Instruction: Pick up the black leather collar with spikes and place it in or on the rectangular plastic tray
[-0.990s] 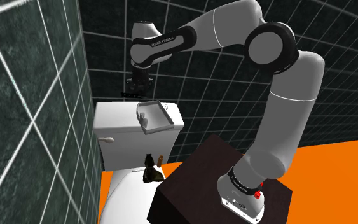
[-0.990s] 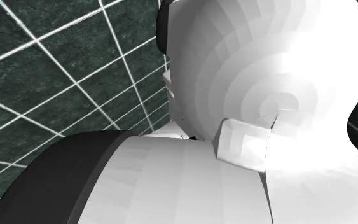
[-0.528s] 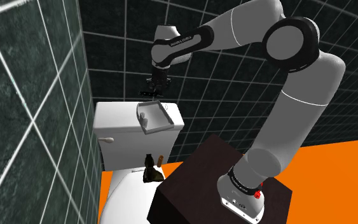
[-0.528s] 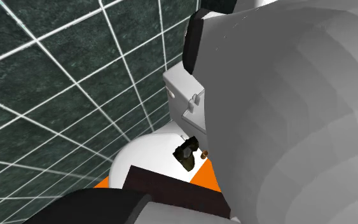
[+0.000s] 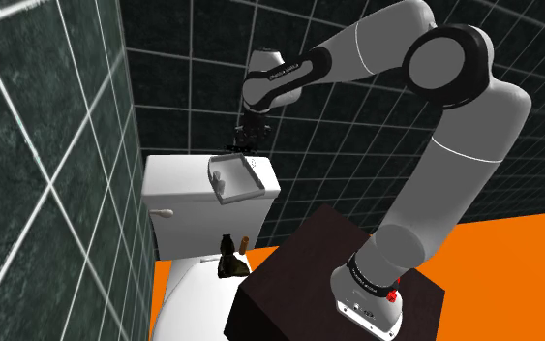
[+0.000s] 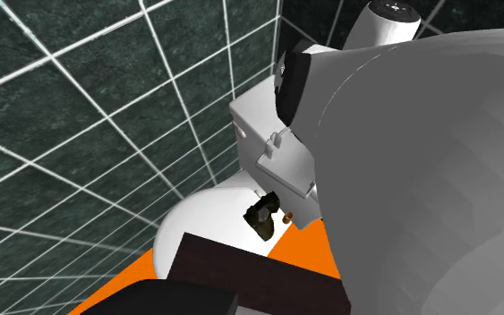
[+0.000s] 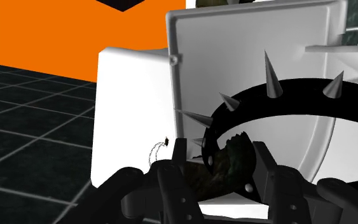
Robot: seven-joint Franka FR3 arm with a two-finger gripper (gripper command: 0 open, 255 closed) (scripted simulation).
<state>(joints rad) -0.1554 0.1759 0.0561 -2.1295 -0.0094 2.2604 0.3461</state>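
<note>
Tray (image 5: 242, 180) sits on the tank (image 5: 176, 186); collar (image 7: 298, 88) hangs in the claw (image 7: 219, 154) above it.

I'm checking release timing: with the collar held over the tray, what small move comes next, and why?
Probably lower a little before opening. The gripper is shut on the spiked collar, and the wrist view shows the white tray right behind it, but in the shoulder view the gripper hangs clearly above the tray, so a release from here might let it bounce.
</note>
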